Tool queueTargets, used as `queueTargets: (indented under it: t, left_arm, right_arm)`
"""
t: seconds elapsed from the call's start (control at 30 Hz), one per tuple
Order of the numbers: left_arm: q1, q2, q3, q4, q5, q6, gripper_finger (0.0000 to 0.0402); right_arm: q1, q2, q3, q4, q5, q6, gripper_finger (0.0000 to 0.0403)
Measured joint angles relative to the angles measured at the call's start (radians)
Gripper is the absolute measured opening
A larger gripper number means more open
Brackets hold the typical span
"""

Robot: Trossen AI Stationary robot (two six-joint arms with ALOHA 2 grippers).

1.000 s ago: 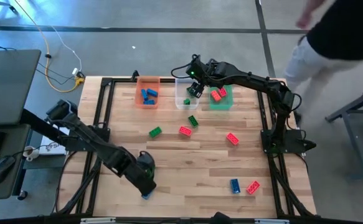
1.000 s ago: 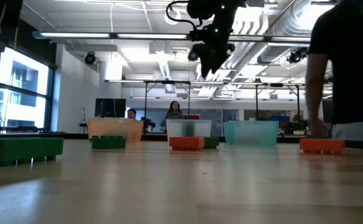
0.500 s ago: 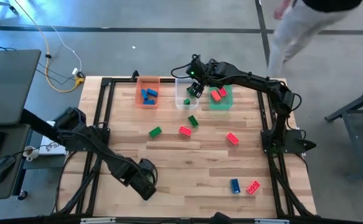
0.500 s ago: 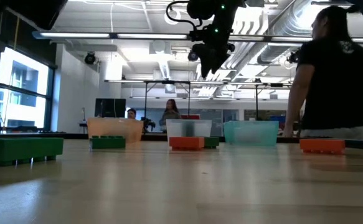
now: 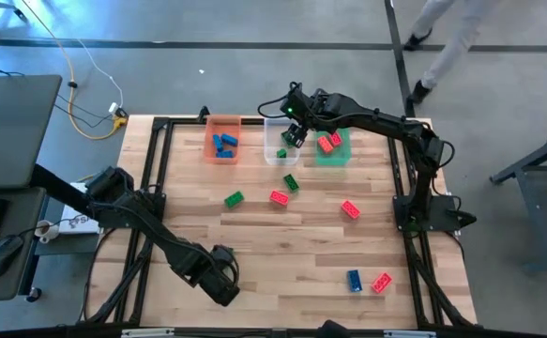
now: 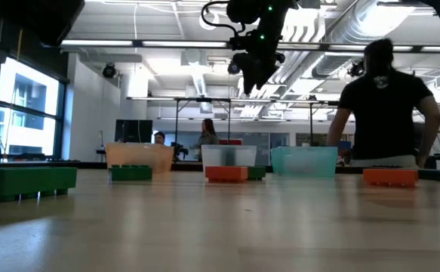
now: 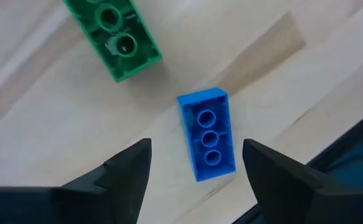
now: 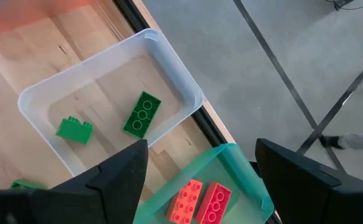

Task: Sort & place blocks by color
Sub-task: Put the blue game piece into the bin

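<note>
Left gripper (image 7: 197, 163) low at the bottom left of the table (image 5: 282, 235) in the high view, jaws wide, nothing held. Between the fingers, on the wood, a blue brick (image 7: 207, 142) lying underside up, its round sockets showing. Just beyond it, a green brick (image 7: 113, 35), also flipped and apart from the blue one.

Right gripper (image 8: 198, 167) up above the clear bin (image 8: 169, 59) at the top centre of the high view, jaws wide and empty. In that bin two green bricks (image 8: 142, 114), apart from each other. Beside it the green bin (image 8: 243, 162) with two red bricks (image 8: 200, 202) side by side, seemingly touching. Farther left the orange bin (image 5: 222, 125) with blue bricks (image 5: 224, 143).

Loose on the table: a green brick (image 5: 234, 198), a red brick (image 5: 279, 197) beside a green one (image 5: 291, 182), a red one (image 5: 350, 209), and a blue (image 5: 354, 280) and red (image 5: 381, 282) pair at lower right.
</note>
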Motion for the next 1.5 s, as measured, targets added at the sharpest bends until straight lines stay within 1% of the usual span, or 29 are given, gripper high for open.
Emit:
queueTargets:
  t: [0.1,0.17,0.27,0.37,0.53,0.6,0.77,0.87,0.93,1.0,1.2,1.5]
  left_arm:
    - [0.0,0.038,-0.001,0.036,0.025,0.023,0.0243]
    - [0.001,0.057,0.0,0.096,0.029,0.035,0.0243]
    - [0.001,0.081,0.0,0.12,0.032,0.034,0.0243]
    - [0.001,0.094,-0.001,0.098,0.034,0.021,0.0243]
    - [0.001,0.102,-0.001,0.102,0.019,0.016,0.0243]
    - [0.001,0.109,0.0,0.107,0.013,0.018,0.0243]
    - [0.002,0.169,0.004,0.106,0.057,0.045,0.0243]
    - [0.003,0.184,0.005,0.103,0.061,0.061,0.024]
    - [0.002,0.183,0.004,0.1,0.051,0.066,0.0228]
    - [0.004,0.17,0.002,0.096,0.042,0.089,0.0206]
    - [0.005,0.142,-0.001,0.048,0.034,0.171,0.0105]
    - [0.039,0.075,-0.002,-0.032,0.005,0.272,0.0104]
  right_arm:
    - [0.0,0.0,0.0,0.0,-0.006,0.0,0.0286]
    - [0.0,0.0,0.0,0.0,-0.007,0.0,0.0286]
    - [0.0,0.0,0.0,0.0,-0.007,0.0,0.0286]
    - [0.0,0.0,0.0,-0.001,-0.013,0.0,0.0286]
    - [0.0,0.0,0.0,-0.003,-0.068,0.002,0.0286]
    - [0.0,0.0,0.0,-0.003,-0.072,0.002,0.0286]
    - [0.0,0.0,0.0,-0.003,-0.074,0.001,0.0286]
    - [0.0,0.0,0.0,-0.002,-0.068,0.001,0.0286]
    - [0.0,0.0,0.0,-0.001,-0.067,0.0,0.0286]
    - [0.0,0.0,0.0,-0.001,-0.067,0.0,0.0286]
    - [0.0,0.0,0.0,-0.001,-0.067,-0.008,0.0286]
    - [0.0,0.0,0.0,-0.001,-0.064,-0.07,0.0286]
